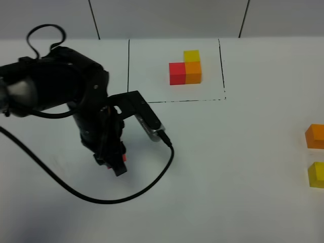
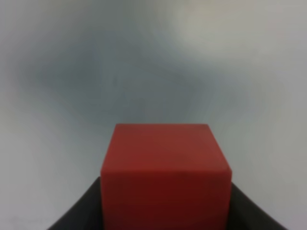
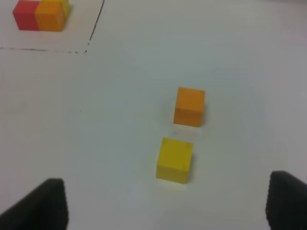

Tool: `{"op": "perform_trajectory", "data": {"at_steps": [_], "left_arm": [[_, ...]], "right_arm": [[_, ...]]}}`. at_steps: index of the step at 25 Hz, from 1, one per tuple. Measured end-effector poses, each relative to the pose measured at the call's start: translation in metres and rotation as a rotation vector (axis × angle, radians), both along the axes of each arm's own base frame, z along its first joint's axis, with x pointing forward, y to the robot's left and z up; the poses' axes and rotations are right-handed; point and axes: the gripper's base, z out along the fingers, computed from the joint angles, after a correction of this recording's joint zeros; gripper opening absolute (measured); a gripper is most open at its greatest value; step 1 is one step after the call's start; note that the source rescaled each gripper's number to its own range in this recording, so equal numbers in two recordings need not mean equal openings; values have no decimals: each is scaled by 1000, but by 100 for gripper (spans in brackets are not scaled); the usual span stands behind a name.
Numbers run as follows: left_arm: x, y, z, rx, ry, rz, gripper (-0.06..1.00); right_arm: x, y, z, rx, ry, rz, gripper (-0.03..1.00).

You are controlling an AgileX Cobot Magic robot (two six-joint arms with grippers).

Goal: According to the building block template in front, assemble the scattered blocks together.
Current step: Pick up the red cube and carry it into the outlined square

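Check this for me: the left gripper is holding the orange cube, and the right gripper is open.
Wrong on one point: the left gripper holds the red cube, not an orange one, as the left wrist view shows. The right gripper is open.

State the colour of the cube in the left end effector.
A small red cube; left wrist view shows it best.

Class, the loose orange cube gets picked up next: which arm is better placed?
Right. The right gripper is open, facing the orange cube; the left gripper is shut on the red cube.
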Motion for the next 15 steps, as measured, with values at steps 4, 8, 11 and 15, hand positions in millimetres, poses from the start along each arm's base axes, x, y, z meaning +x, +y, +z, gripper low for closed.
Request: {"op": "perform_trajectory", "data": {"at_steps": [4,8,11,15], "left_arm": [[9,-37,-8,-3,-9,-140,0],[15,-65,-14,-1,-8,-252,0],[18,-78,-18,2,-7,-312,0],[21,-85,-18,16,-8,-375,0]], "right_arm": [[0,0,0,0,0,0,70],[0,0,0,0,0,0,70],[0,0,0,0,0,0,70],[0,0,0,0,0,0,70]]}}
